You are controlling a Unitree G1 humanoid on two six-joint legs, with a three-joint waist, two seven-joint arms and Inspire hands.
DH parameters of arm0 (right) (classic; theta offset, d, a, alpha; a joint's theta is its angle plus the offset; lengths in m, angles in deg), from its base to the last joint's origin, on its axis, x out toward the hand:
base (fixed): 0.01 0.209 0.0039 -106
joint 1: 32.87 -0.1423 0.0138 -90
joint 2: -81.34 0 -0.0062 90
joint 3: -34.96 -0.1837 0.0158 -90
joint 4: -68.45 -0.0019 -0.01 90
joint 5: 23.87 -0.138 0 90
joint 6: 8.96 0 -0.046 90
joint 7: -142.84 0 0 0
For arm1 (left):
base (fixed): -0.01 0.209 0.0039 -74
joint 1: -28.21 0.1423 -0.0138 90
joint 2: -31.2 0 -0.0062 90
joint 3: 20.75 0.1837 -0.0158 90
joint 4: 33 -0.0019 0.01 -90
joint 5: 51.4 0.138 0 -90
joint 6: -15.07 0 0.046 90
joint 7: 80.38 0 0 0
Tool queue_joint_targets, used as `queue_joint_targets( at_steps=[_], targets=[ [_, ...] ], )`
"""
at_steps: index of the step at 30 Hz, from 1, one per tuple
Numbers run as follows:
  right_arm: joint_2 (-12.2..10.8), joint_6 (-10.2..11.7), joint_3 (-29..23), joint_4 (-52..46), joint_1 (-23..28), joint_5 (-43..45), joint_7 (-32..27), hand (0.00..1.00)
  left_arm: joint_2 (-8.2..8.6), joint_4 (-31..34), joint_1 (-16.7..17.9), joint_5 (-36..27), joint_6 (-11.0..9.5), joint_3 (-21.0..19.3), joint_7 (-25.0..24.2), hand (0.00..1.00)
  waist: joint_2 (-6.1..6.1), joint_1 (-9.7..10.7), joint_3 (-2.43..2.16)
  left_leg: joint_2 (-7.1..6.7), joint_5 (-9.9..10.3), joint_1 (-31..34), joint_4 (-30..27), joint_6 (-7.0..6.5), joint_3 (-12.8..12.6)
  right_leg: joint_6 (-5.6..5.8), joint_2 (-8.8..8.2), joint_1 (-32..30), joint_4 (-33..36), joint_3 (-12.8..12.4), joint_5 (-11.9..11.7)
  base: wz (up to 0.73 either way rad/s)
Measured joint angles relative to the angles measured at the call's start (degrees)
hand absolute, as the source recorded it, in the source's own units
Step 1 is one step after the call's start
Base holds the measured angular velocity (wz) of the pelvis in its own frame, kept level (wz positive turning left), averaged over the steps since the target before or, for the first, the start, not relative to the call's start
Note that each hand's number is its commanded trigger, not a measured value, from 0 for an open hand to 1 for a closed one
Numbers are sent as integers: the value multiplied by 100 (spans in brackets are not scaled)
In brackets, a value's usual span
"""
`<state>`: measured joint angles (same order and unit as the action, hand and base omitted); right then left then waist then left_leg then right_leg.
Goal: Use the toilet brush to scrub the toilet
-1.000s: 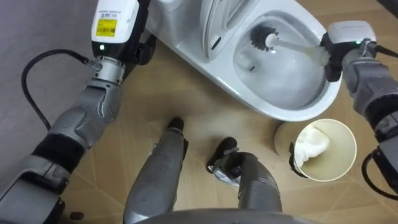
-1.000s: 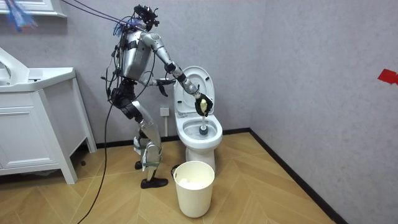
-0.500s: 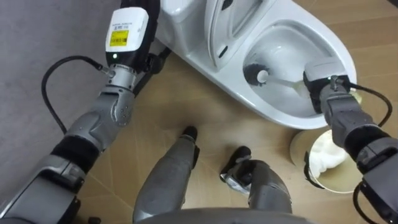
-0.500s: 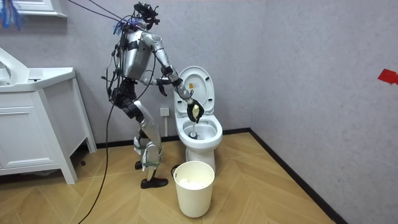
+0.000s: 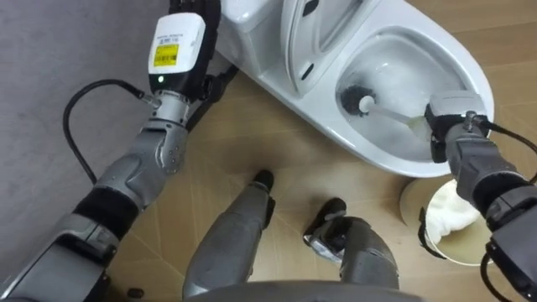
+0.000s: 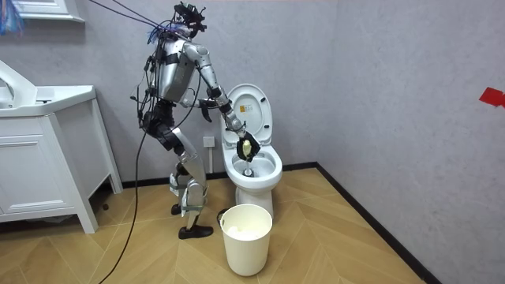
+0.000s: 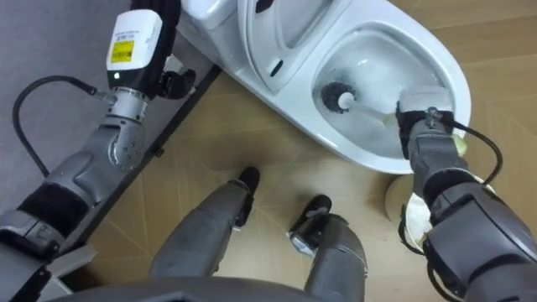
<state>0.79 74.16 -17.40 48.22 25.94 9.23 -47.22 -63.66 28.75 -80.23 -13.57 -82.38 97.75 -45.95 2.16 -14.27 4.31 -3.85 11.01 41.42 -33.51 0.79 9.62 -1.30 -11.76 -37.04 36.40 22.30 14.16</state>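
Note:
The white toilet (image 5: pixel 471 64) has its lid (image 5: pixel 312 33) raised. A toilet brush (image 5: pixel 361 100) with a dark head rests inside the bowl, low on the wall nearest me. Its pale handle runs right to my right hand (image 5: pixel 453 127), which is shut on it at the bowl's right rim. In the room view that hand (image 6: pixel 245 147) hangs just above the bowl (image 6: pixel 252 167). My left hand (image 5: pixel 178 44) is held beside the tank with straight fingers, touching nothing I can see. I stand bent forward at the toilet's side.
A cream waste bin (image 5: pixel 409 198) with white paper in it stands on the wood floor just right of my feet, below the bowl (image 6: pixel 246 243). A white cabinet (image 6: pixel 43 158) stands at the room view's left. Grey walls close in behind the toilet.
My right hand has come down closer to the bowl with the brush, and the brush head has slid across the inside. The eye view has shifted slightly. The left hand keeps its place.

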Motion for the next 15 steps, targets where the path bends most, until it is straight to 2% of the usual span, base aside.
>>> queue_joint_targets(
  at_steps=[2, 3, 5, 6, 8, 11, 15],
  targets=[
    [8, 186, -275, 180, -128, -575, -27, 100, -101, 195, 6, 58, 7, -15, 117, 0, 115, 22, 51, -15, 2, 164, -105, 3, -12, -18, -39, -194, 139, -28, 49, 5],
    [12, 206, -371, 212, -158, -679, -39, 100, -110, 224, 4, 68, 6, -19, 143, 0, 132, 27, 61, -10, 1, 206, -135, 3, -16, -20, -36, -224, 151, -28, 49, 0],
    [35, 260, -761, 246, -329, -829, -62, 100, -203, 232, 8, 263, -7, -95, 274, 0, 267, 99, 90, -9, -1, 308, -228, 1, -95, -46, -94, -351, 291, -58, 73, 0],
    [56, 309, -772, 317, -409, -826, -61, 100, -229, 231, 9, 301, -7, -119, 292, 0, 300, 137, 108, -9, -1, 311, -245, 0, -104, -47, -109, -357, 322, -57, 79, 3],
    [184, 378, -807, 384, -500, -707, -90, 100, -275, 224, -18, 336, 14, -145, 286, 0, 444, 206, 105, 12, -1, 334, -365, -1, -150, -47, -110, -346, 339, -63, 92, 0],
    [318, 374, -831, 258, -490, -75, -172, 100, -341, 197, -65, 334, 106, -163, 241, 0, 496, 345, 109, 21, 39, 335, -484, -55, -170, -27, -113, -292, 358, -66, 100, 0],
    [358, 292, -729, 61, -392, 745, -162, 100, -309, 48, -179, 334, 112, -141, 67, 0, 486, 304, 105, 20, 64, 296, -539, -71, -169, -4, -59, -223, 329, -56, 46, -9]
  ],
)
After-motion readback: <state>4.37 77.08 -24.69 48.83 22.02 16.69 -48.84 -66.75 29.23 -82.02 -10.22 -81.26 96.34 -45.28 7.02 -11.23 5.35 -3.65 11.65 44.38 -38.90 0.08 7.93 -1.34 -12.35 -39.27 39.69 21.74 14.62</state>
